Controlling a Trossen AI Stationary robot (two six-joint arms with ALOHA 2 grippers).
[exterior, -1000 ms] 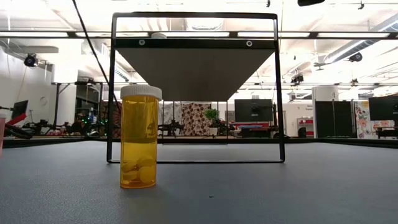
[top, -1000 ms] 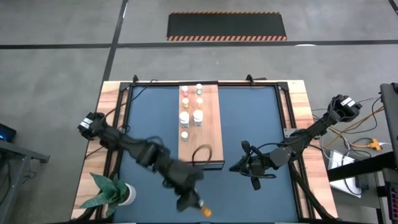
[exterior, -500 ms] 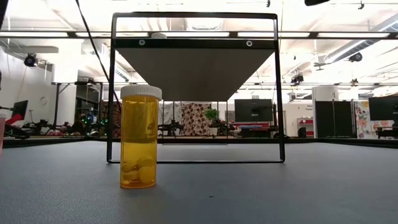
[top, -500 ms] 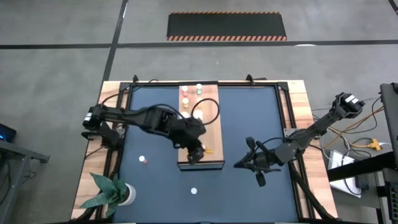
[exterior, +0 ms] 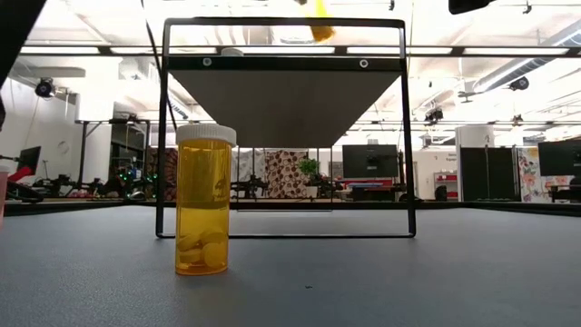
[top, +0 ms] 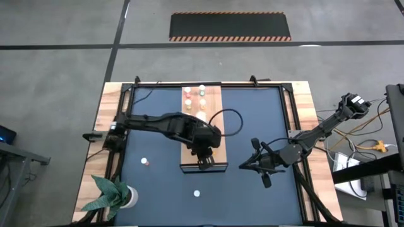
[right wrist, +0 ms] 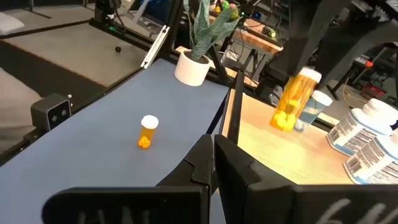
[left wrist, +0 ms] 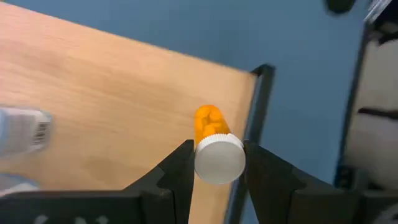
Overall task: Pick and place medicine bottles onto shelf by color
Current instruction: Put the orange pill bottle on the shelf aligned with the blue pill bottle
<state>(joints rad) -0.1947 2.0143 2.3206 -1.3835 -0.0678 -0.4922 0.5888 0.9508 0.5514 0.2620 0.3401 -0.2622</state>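
Left gripper [top: 203, 157] carries an orange bottle [left wrist: 211, 140] over the shelf [top: 214, 135].

In the left wrist view, lower centre, the white-capped bottle sits between the fingers [left wrist: 177, 171], clamped by the cap, above the board's near end. It looks light, rigid and smooth, so a grip on the cap suits. At the high view's right, the right gripper [top: 260, 169] waits closed over the mat.

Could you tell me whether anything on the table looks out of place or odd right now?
Nothing looks spilled or damaged. The left tool holds an orange bottle over the shelf near its front end. Two small bottles stand apart on the dark mat, off the shelf.
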